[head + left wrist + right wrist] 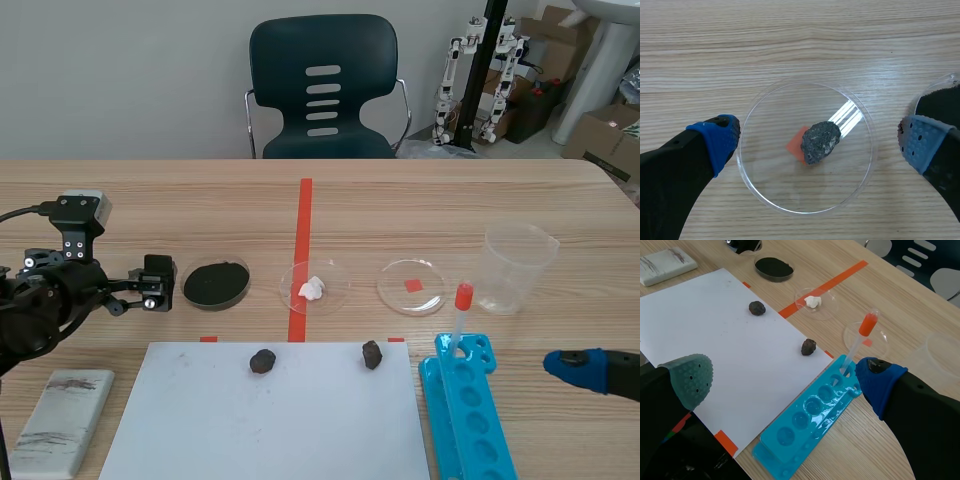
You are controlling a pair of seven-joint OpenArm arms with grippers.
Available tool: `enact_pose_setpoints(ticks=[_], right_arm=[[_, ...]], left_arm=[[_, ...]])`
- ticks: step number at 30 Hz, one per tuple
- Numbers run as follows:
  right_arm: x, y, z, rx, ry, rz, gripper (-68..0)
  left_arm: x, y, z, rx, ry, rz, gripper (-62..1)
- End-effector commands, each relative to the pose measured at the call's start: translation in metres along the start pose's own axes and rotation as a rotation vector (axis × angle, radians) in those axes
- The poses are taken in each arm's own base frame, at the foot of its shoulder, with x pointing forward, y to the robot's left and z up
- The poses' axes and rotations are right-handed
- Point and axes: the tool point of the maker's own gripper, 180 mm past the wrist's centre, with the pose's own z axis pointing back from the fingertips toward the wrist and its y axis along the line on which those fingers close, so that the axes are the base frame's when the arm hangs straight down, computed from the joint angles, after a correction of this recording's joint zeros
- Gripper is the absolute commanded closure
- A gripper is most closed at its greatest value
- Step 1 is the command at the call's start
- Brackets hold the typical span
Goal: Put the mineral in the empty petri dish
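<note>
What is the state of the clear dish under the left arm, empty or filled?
Filled: a dark grey mineral lies inside the clear petri dish, near its middle, partly over an orange-red mark.

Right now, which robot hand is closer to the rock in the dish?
Left. The left gripper hangs above the rock, a finger each side of its dish. The right gripper is away by the blue tray.

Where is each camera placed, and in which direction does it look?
Scene view: between the arms, facing across the table; left gripper and right gripper show.
Left wrist view: looks down on a petri dish holding a mineral, between its open fingers.
Right wrist view: looks over the white sheet and blue tray, past open fingers.
All share the black-filled dish.
</note>
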Motion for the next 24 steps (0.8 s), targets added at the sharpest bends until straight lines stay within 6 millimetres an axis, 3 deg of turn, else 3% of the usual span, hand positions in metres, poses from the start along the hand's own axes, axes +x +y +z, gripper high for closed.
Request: enact_pose_setpoints(ticks=[1,24], right_arm=[[0.0058,-0.0041,0.0001,-0.010,-0.023,0.005,-59.1],[0.0058,-0.0041,0.0001,-0.010,-0.023,0.005,-59.1]], left_arm=[[0.0247,0.0068,0.0004,0.007,-0.062,-0.016,-62.3],[0.0314,0.0027,0.0074,-0.038,-0.084,-0.058,-62.3]])
